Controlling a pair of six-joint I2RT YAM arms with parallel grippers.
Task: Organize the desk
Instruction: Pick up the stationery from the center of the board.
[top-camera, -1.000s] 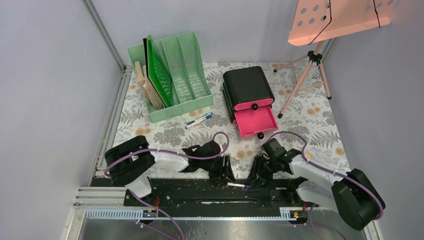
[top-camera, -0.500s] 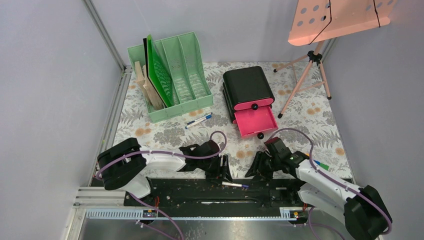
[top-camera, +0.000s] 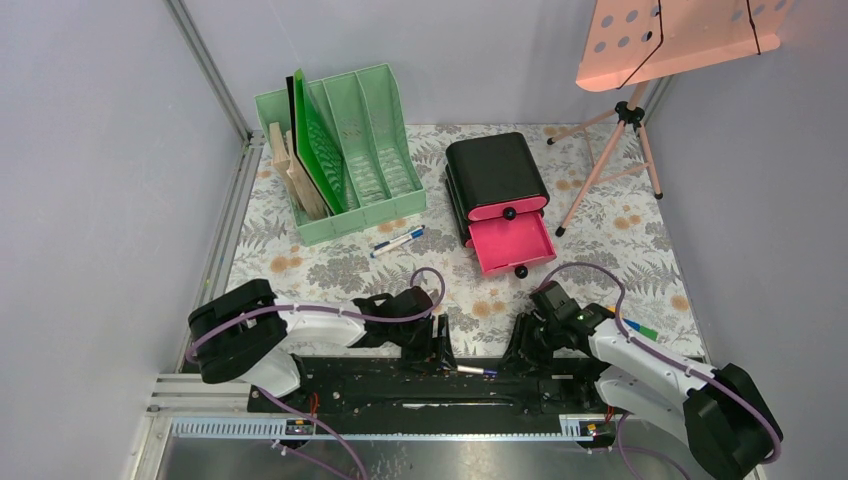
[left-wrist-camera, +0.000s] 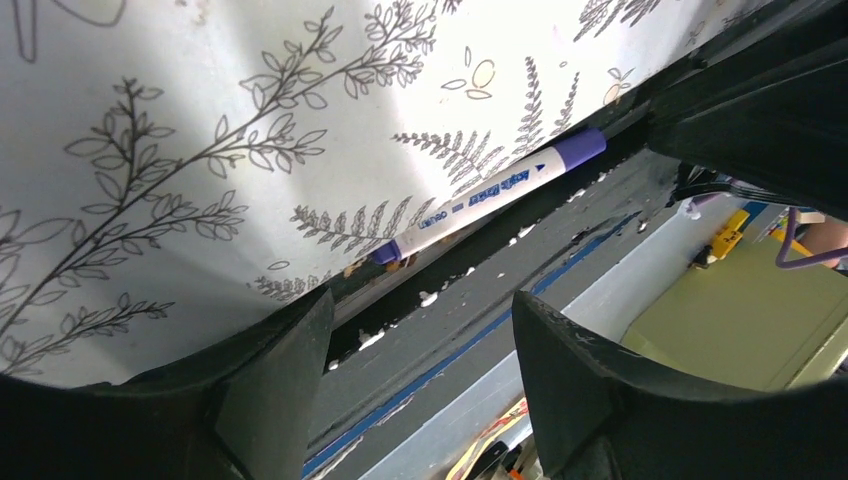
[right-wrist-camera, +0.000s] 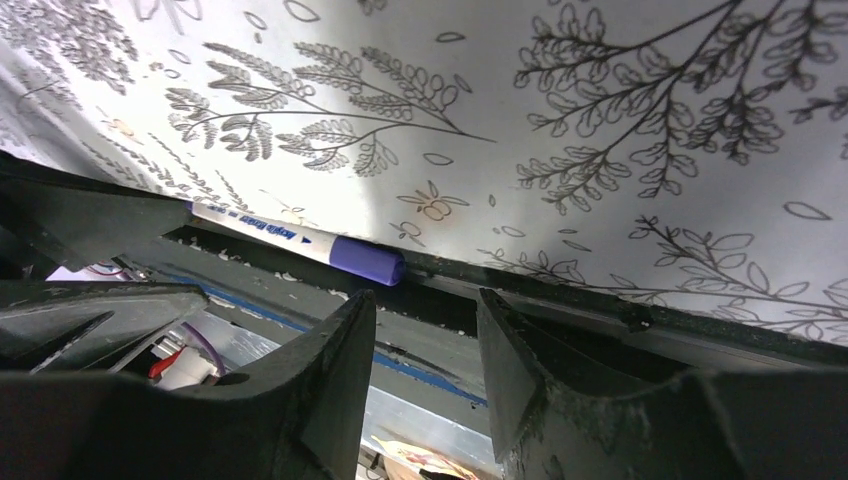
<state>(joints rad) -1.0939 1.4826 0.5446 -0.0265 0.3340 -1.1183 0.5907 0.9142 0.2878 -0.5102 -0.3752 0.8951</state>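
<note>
The desk (top-camera: 330, 270) is covered with a pale fern-print cloth and has a black rail (top-camera: 400, 385) along its near edge. A white marker with a purple cap (top-camera: 471, 371) lies in the groove between cloth and rail. My left gripper (top-camera: 437, 347) hovers just left of it, open and empty. In the left wrist view the marker (left-wrist-camera: 490, 190) lies beyond the open left gripper (left-wrist-camera: 420, 320). My right gripper (top-camera: 520, 350) stands just right of the marker, open and empty. In the right wrist view the capped end of the marker (right-wrist-camera: 365, 262) sits just ahead of the right gripper (right-wrist-camera: 425, 305).
A mint-green file rack (top-camera: 385, 195) with boards and folders stands at the back left. A black drawer box (top-camera: 495, 170) has its lower pink drawer (top-camera: 512, 242) pulled open. A blue-and-white pen (top-camera: 398, 241) lies between them. Coloured markers (top-camera: 637, 328) lie by the right arm. A tripod (top-camera: 610, 160) stands at the back right.
The left gripper has opened wider and shifted slightly left and toward the rail. The right arm has swung a little, its jaws much the same. The marker has stayed in the groove.
</note>
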